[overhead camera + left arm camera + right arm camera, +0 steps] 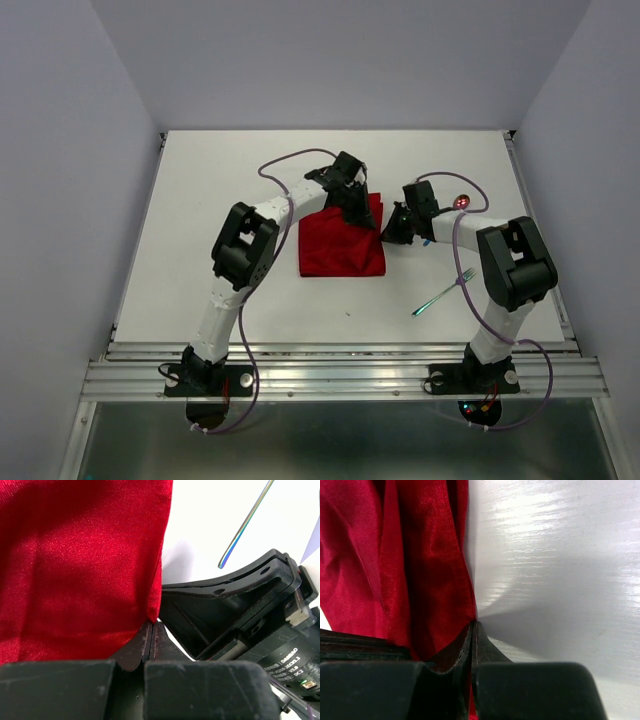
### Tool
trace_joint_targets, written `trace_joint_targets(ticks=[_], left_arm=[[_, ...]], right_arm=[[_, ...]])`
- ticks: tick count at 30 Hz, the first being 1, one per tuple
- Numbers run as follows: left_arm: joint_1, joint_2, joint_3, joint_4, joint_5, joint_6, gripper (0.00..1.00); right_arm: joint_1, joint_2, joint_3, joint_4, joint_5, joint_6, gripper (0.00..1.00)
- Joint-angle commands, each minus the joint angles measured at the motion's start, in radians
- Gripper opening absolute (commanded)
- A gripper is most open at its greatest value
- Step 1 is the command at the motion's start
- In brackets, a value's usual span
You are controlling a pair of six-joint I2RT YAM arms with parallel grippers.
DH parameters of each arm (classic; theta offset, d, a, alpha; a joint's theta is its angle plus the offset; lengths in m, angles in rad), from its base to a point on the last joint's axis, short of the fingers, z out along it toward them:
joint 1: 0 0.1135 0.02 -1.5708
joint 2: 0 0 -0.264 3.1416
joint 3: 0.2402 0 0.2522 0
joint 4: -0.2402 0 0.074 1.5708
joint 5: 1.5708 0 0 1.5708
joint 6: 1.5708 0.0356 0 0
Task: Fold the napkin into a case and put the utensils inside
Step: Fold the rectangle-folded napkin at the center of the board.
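The red napkin lies folded into a rough rectangle at the table's middle. My left gripper is near the middle of its right edge, shut on that part of the napkin, with the jaws pressed together over the cloth. My right gripper is at the napkin's right edge, shut on a fold of the napkin, and red cloth shows between its jaws. The spoon with its red bowl lies right of the right wrist. The fork lies near the right arm's base side.
In the left wrist view the right gripper's black body sits close beside the napkin, with a slim iridescent utensil handle on the white table behind it. Cables loop over both arms. Bare white table lies right of the cloth.
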Motion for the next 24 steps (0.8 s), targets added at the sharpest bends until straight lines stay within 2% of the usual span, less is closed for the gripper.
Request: trace_joint_targets(ticks=[1,9,16,24], left_arm=[[-0.011,0.006,0.058,0.017,0.043,-0.019,0.0],[-0.011,0.003,0.078,0.009,0.045,-0.027,0.0],[-0.013,-0.049,0.064,-0.014,0.001,-0.024,0.0],[-0.011,-0.117,0.032,-0.021,-0.033,-0.019,0.0]], right_arm=[[0.021,0.037,0.007,-0.017,0.006,-0.006,0.03],[0.021,0.038,0.007,-0.018,0.011,-0.009,0.03],[0.021,0.018,0.004,-0.049,0.101,-0.01,0.02],[0.021,0.0,-0.013,-0.054,0.129,-0.003,0.01]])
